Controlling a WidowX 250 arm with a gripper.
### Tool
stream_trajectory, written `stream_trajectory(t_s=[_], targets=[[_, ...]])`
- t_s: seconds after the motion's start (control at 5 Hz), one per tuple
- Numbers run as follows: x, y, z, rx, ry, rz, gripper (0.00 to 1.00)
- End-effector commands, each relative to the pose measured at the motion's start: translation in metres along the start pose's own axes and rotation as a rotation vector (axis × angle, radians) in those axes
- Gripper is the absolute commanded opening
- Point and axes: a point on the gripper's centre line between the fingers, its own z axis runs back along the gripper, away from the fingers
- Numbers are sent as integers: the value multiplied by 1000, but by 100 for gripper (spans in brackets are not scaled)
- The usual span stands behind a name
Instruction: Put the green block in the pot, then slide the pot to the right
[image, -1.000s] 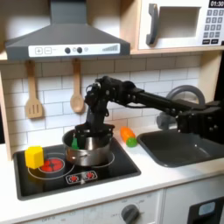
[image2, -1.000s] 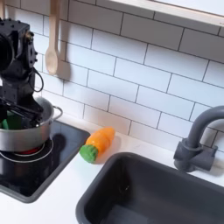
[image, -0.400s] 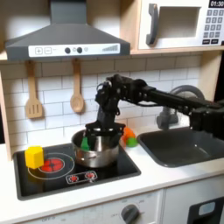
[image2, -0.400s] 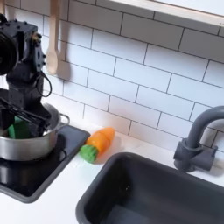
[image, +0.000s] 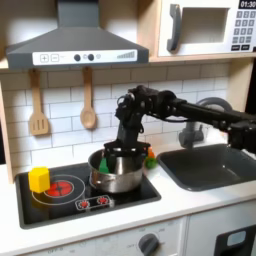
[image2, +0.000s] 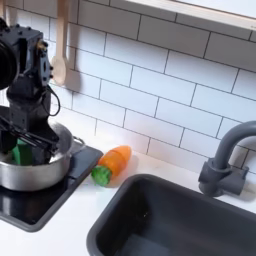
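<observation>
The shiny silver pot (image: 116, 182) stands on the black stovetop (image: 60, 200), near its right edge in the first exterior view. The green block (image: 103, 161) lies inside the pot against its left wall; the second exterior view shows the green block (image2: 21, 153) in the pot (image2: 38, 173) too. My gripper (image: 125, 153) reaches down into the pot from above, to the right of the block, with its fingers spread and nothing between them. In the second exterior view the gripper (image2: 33, 138) hangs over the pot's opening.
A yellow block (image: 38, 179) sits on the stove's left side. An orange carrot toy (image2: 111, 164) lies on the counter between stove and sink (image2: 180, 220). A grey faucet (image2: 225, 160) stands behind the sink. Wooden utensils (image: 38, 105) hang on the tiled wall.
The pot, with the green block inside, has slid to the right in both exterior views. My gripper moved right along with it, staying inside the pot.
</observation>
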Motion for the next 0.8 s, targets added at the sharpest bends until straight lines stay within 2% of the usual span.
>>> stream_trajectory(t_s=[0.0,0.6], targets=[[-9,-15,6,-5,1,-28,100],[-11,-20,8,-11,5,-39,100]])
